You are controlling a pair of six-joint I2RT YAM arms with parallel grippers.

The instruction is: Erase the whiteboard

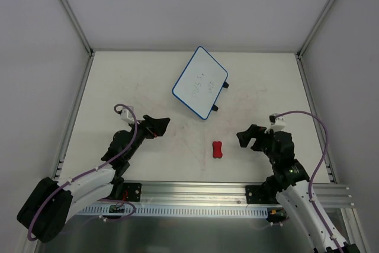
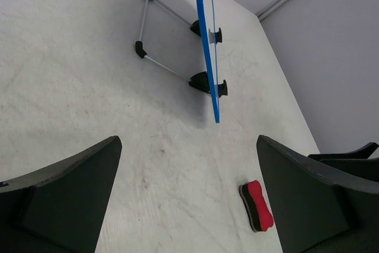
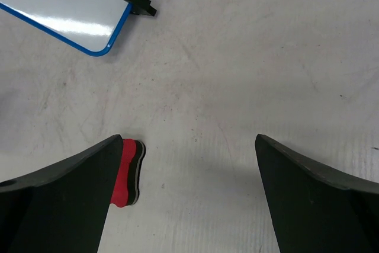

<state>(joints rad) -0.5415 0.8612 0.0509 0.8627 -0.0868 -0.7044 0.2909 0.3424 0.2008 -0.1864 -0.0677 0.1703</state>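
Nearest the overhead camera, both arm bases are bolted to a slotted aluminium rail [image 1: 195, 192] at the near edge of the pale, scuffed desk [image 1: 130, 81].

Left side: the left tool [image 1: 159, 126] hangs low over the desk with its two black fingers spread wide and nothing between them. It is aimed across the desk toward the board, probably so that it can steady the board during wiping.

Centre, far half: the small rectangular whiteboard with a blue rim and rounded corners [image 1: 200, 82] lies well apart from both tools, beyond the left tool and to its right. Faint handwriting shows on its face. The left wrist view shows it edge-on and raised on a thin folding wire stand [image 2: 155, 39] with black feet, so it is propped at a tilt, not lying flat. This presents the face for wiping, but in my judgement the board could slide or tip under pressure.

Centre, near half: a small red bone-shaped eraser with a black pad [image 1: 218, 149] lies on the desk between the tools, nearer the right one.

Right side: the right tool [image 1: 247, 136] is likewise spread and empty. The eraser lies just beside its left finger in the right wrist view, with the board's corner beyond it. The eraser is not yet picked up.
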